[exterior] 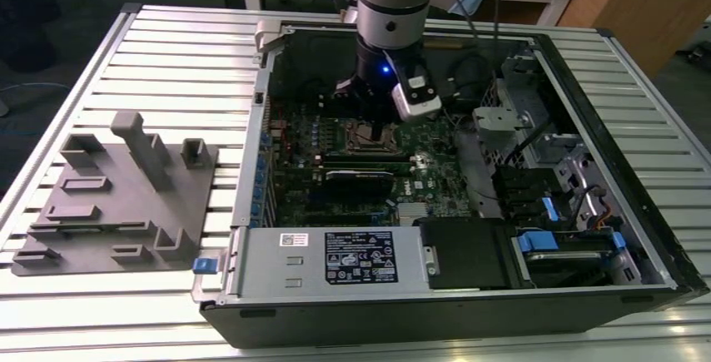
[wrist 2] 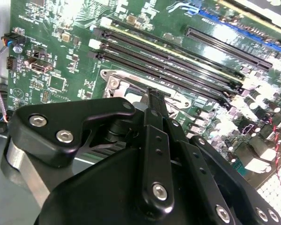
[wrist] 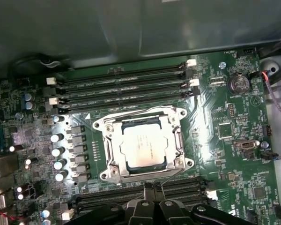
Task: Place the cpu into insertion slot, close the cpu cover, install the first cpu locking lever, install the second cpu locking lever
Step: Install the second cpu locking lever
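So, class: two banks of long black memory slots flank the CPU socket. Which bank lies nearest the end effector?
The bank of memory slots beside the end effector in the first wrist view; the other bank lies beyond the CPU socket.

The arm (exterior: pixel 390 0) is looking silver-grey with a blue light glowing, and the black gripper (wrist 2: pixel 152 101) is showing off shiny hex screws on chunky linkages

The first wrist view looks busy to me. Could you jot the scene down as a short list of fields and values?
cpu: seated in the insertion slot, silvery top showing
cpu cover: lying flat around the chip
memory slots: long black rows beside the socket
end effector: fingers together, beside the socket's edge, holding nothing
computer case: open, on a slatted table
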`<state>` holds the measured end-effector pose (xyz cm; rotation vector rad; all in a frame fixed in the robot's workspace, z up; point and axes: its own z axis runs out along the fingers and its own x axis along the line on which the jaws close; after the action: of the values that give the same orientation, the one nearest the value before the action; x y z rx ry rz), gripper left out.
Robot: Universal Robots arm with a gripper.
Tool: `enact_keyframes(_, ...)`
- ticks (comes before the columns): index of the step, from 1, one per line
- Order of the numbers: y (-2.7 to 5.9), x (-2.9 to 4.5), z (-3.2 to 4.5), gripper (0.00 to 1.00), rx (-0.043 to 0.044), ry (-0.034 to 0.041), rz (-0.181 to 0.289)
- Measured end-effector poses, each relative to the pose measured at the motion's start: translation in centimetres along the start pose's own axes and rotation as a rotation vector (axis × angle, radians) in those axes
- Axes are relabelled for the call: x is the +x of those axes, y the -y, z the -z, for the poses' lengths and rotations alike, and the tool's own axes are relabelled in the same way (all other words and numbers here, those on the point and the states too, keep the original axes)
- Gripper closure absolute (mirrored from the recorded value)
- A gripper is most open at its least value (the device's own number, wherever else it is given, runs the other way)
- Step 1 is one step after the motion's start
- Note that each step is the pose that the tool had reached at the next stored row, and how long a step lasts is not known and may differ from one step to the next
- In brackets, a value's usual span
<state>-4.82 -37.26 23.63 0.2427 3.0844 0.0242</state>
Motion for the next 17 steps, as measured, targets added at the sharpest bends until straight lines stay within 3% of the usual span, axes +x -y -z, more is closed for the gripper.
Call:
enact_keyframes(10,0.43,1.49,-0.22,0.89,-0.0005,0.0011,0.007)
enact_keyframes(17,0.54,1.67,-0.28,0.89,-0.0005,0.0010,0.008)
